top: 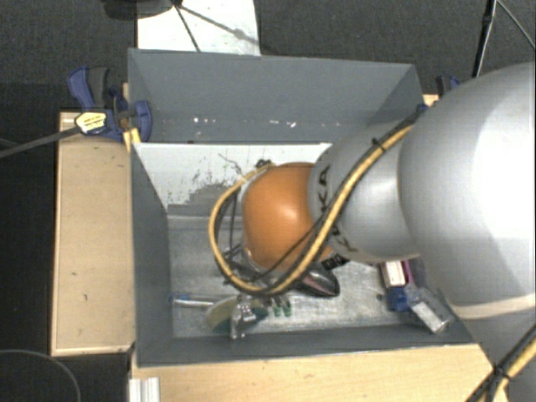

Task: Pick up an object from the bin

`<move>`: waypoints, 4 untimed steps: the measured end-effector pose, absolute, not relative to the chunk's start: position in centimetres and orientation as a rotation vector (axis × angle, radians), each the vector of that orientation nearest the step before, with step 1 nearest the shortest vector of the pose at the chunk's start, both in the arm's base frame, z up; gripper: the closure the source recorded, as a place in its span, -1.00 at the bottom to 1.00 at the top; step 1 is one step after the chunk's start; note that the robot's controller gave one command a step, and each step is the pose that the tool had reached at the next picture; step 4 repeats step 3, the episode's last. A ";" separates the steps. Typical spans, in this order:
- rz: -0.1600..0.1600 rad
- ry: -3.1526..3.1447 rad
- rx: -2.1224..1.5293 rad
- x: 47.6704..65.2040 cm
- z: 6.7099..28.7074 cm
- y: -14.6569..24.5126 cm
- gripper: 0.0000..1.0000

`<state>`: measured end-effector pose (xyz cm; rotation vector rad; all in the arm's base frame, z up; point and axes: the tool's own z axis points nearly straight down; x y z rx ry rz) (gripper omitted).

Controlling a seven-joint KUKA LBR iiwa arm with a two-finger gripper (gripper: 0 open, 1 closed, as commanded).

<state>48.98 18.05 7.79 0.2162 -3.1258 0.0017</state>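
The robot arm (469,208) stood bent into the grey metal bin (151,249) from the right, its orange wrist cover (276,212) and looped cables (219,224) low over the middle of the floor. The gripper (243,318) showed as a glint of metal below the cover, close to the floor near the bin's front wall. Whether it was open or closed, and whether it had hold of anything, could not be told.

Judging by this, the pick was under way but not done: the gripper was down among the things, and nothing was seen raised off the floor. The grasp and the lift appeared to be left.

Nearest the gripper lay a pale, flattish item (201,303) just to its left and a small green piece (278,308) just to its right (which of the two, if either, was the target could not be made out). A dark rounded object (325,285) lay a little farther right, partly under the wrist. Near the front right corner sat a blue and white object (412,301), with a purple-edged thing (394,273) just behind it, both cut off by the arm.

The cover and the arm hid much of the floor, and whatever lay beneath them went unseen.
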 end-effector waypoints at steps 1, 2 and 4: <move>0.000 -3.134 0.204 49.2 8.2 18.1 1.00; -0.004 -3.147 0.182 51.1 17.7 17.6 1.00; -0.004 -3.146 0.151 51.6 23.2 17.5 1.00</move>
